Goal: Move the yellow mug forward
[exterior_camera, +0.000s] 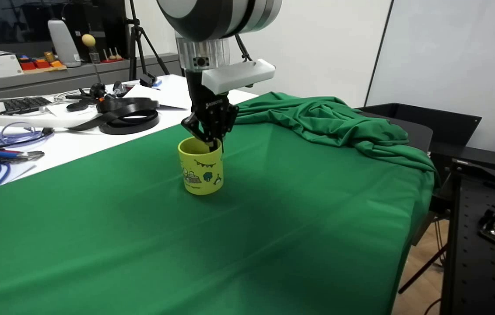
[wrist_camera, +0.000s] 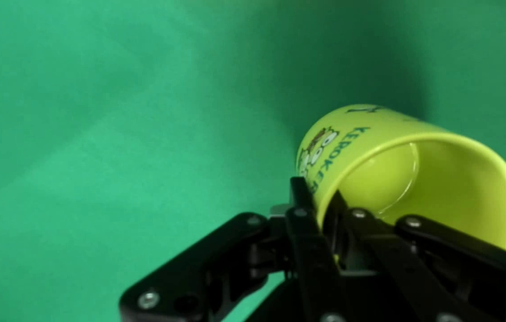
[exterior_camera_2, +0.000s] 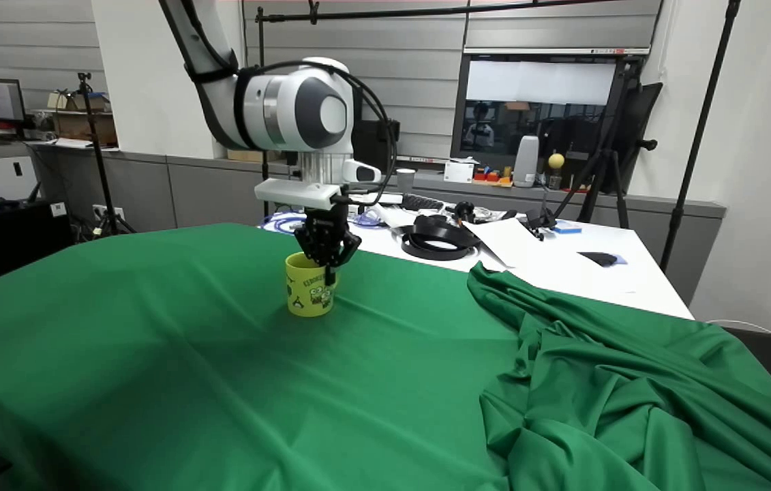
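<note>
Grip made; letting go left

We have the jaws pinching the bright yellow, printed cylindrical mug [exterior_camera: 201, 167] by its wall, upright on or just above the green cloth-covered table [exterior_camera: 212, 249]. We cannot tell how much forward movement is done; release, we judge, remains.

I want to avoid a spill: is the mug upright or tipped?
Upright: in both exterior views the mug opens upward, its sides roughly vertical.

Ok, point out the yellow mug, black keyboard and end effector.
Yellow mug [exterior_camera: 201, 170]: in an exterior view, printed side.
Black keyboard [exterior_camera: 24, 105]: in an exterior view, the keys.
End effector [wrist_camera: 318, 198]: wrist view, midway between its fingertips.
</note>
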{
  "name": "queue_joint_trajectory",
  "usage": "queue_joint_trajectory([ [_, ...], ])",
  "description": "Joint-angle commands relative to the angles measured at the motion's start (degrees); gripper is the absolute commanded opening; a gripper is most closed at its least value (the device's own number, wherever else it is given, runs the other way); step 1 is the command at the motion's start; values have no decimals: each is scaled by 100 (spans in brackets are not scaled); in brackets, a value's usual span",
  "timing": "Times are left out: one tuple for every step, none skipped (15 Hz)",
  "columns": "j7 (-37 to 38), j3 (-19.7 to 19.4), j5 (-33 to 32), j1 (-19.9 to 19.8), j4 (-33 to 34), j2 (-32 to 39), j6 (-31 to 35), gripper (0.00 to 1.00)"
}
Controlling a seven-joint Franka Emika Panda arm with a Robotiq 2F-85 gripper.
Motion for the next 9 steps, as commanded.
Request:
queue_joint_trajectory([
  [-300, 95, 167, -61, -3, -80, -1, 2],
  [-373, 102, 168, -62, -58, -141, -36, 2],
  [-446, 99, 156, -52, -132, -219, -60, 2],
  [-487, 85, 122, -31, -231, -327, -91, 2],
  [-518, 75, 97, -14, -363, -457, -110, 2],
  [-498, 36, 43, 27, -482, -573, -128, 2],
  [-484, 1, -11, 61, -663, -742, -142, 2],
  [-408, -55, -78, 104, -810, -877, -147, 2],
  [-359, -89, -119, 116, -1000, -1041, -143, 2],
])
